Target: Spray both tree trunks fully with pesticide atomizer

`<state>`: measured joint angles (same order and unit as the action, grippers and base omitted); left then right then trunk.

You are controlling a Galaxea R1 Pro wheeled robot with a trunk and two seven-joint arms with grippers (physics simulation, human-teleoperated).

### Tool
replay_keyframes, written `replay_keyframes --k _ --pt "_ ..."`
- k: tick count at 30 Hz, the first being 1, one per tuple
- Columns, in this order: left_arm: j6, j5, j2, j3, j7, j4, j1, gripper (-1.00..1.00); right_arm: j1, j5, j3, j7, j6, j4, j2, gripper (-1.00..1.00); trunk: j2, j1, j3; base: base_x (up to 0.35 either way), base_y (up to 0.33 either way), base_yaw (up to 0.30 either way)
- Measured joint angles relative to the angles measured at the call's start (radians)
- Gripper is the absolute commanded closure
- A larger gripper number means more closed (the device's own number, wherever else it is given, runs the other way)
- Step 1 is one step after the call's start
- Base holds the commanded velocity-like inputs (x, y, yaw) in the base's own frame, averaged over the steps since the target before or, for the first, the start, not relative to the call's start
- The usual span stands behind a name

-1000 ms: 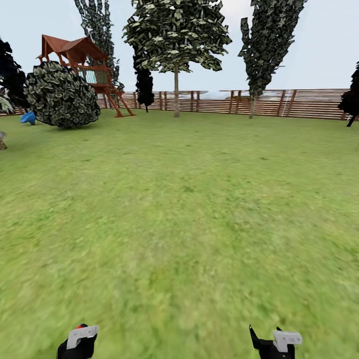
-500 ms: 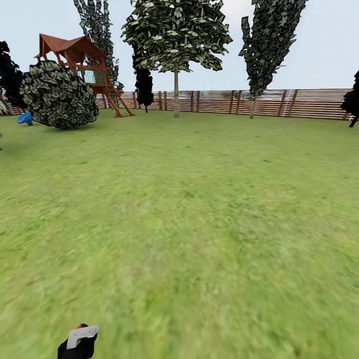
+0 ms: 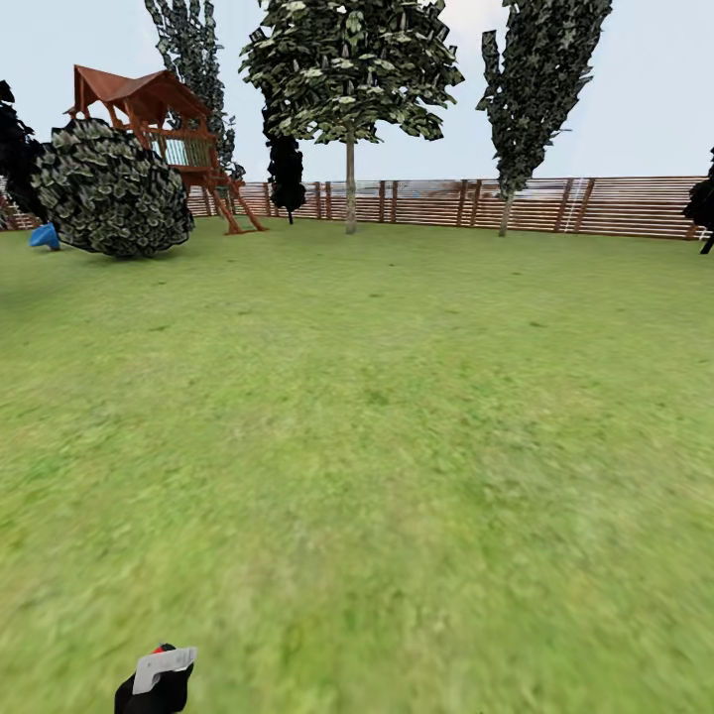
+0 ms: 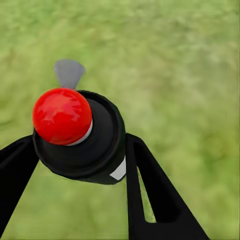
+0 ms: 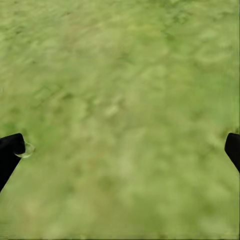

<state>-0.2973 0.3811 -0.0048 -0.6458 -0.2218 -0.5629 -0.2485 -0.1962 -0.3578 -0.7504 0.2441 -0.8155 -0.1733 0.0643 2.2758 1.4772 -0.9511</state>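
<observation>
Grass (image 3: 397, 446) covers the ground of the garden up to a brown slatted fence (image 3: 615, 205), in front of which stand two trees (image 3: 349, 69) (image 3: 535, 79), with a round bush (image 3: 111, 188) and a red-roofed play tower (image 3: 159, 119) to their left. Left gripper (image 4: 75, 155) has its black fingers (image 4: 150, 190) clamped on the pesticide atomizer (image 4: 82, 135), a black bottle with a red cap, held low over the lawn at the head view's lower edge (image 3: 157, 679). Right gripper (image 5: 120, 147) hangs over bare grass with its jaws wide apart and nothing between its fingertips (image 5: 10, 150).
</observation>
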Motion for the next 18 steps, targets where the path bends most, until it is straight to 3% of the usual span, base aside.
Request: replay_keyframes --k 4,18 --pt "0.000 0.000 -0.001 0.000 0.000 0.000 0.000 1.00 0.000 0.001 0.000 0.000 0.000 0.052 0.000 -1.00 0.000 0.000 0.000 0.340 0.000 0.000" --pt "-0.002 -0.003 -0.001 0.000 -0.002 0.000 0.000 1.00 0.000 0.001 0.000 0.000 0.000 0.055 0.000 -1.00 0.000 0.000 0.000 0.340 0.000 0.000"
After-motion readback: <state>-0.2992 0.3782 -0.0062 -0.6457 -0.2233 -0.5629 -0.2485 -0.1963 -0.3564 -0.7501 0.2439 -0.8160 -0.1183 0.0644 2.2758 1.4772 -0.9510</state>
